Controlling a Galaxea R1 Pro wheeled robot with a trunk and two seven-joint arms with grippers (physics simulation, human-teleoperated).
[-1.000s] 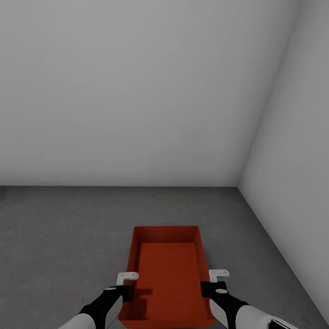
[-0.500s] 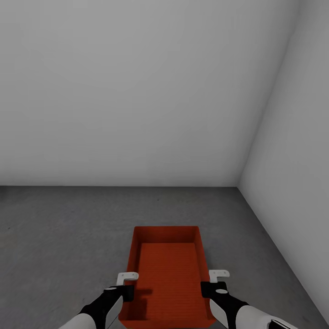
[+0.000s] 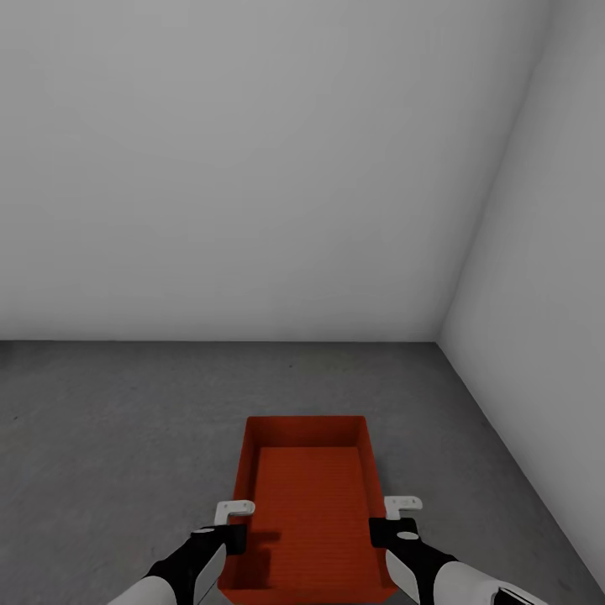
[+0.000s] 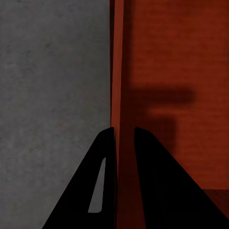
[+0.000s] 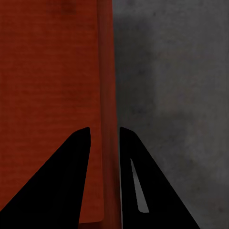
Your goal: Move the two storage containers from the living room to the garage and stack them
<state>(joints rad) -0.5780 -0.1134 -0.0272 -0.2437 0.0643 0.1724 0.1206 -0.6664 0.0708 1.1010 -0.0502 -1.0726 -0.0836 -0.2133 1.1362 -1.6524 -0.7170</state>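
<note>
Both arms: white shells w/ black wrist sections, lower edge of head view. Left claw [image 3: 233,523] at lower left & right claw [image 3: 397,518] at lower right: black body, small white L-shaped bracket on top w/ two tiny dark screws. In wrist views, fingers [image 4: 102,181] [image 5: 143,186] are plain black tapering wedges, each outer one w/ a narrow pale slot.

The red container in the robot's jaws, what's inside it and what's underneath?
The red container holds nothing: only its bare ribbed bottom and a shadow show. Beneath and around it lies the dark grey floor; the patch directly under it is covered, so contact cannot be judged.
</note>
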